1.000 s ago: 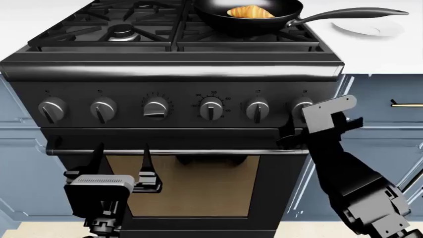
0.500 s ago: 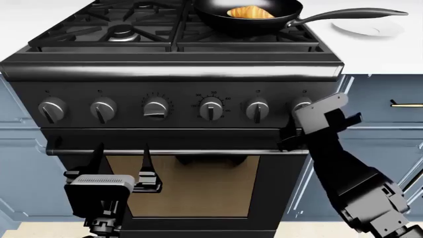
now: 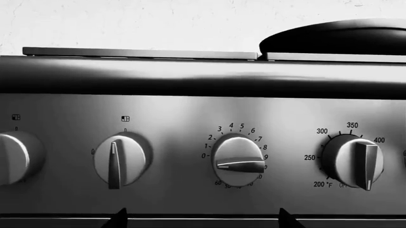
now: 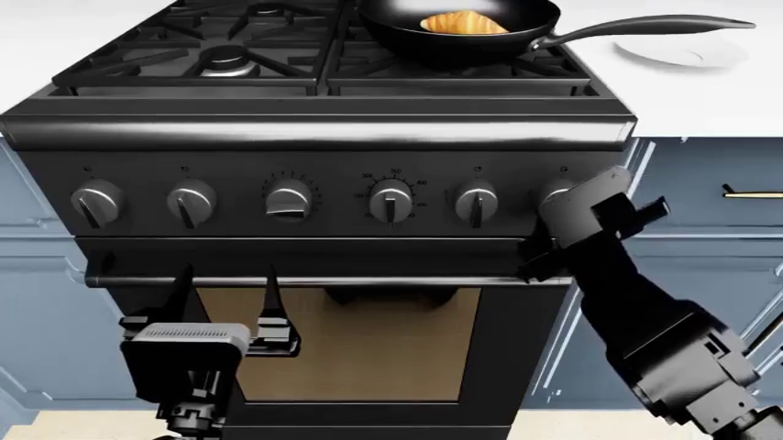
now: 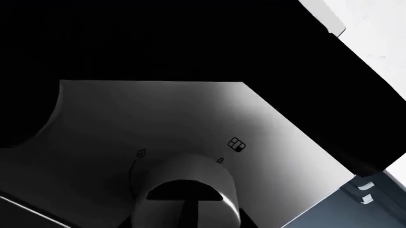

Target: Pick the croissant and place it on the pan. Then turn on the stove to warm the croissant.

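Note:
The golden croissant lies inside the black pan, which stands on the back right burner of the stove. The pan's handle points right. My right gripper is at the rightmost knob. In the right wrist view that knob fills the gap between the fingers, and the gripper is shut on it. My left gripper hangs open in front of the oven door, below the knob row. Its fingertips hold nothing.
The other grey knobs line the stove's front panel, above the oven door bar. A white plate lies on the counter right of the pan. Blue cabinets with a brass handle flank the stove.
My right wrist has twisted and shifted a little to the left at the rightmost knob. The left arm, pan and croissant have not moved.

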Available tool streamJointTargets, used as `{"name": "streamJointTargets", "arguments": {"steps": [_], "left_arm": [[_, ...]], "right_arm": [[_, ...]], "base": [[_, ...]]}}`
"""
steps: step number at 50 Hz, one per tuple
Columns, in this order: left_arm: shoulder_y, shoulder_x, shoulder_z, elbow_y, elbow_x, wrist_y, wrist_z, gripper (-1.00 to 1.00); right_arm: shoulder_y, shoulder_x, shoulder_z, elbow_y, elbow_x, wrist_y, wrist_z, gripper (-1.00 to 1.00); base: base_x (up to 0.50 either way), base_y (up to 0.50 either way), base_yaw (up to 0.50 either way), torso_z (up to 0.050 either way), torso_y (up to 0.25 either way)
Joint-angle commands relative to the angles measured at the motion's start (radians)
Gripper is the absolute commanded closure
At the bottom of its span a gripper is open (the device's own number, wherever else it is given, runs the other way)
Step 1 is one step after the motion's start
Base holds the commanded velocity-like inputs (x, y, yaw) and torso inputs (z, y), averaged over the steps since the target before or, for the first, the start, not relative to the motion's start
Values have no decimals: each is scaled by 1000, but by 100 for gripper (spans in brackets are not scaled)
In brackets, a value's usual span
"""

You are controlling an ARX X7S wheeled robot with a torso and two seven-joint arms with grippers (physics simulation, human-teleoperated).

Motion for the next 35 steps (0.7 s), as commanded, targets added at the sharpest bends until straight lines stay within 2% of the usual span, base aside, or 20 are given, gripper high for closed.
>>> {"name": "streamJointTargets", "arguments": {"steps": [1,35], "left_arm": [[-2,-1,4,-3,-3,0,-3,-100],[-6,-11,10,-4,-23,-5,-7,-100]], "right_arm": [[54,-23,-49,-37,18,3,-60,100],[118,18,-183,-112,-75,145,-126,100]], "base": [[0,4,9,0,0],[3,2,6,0,0]]}}
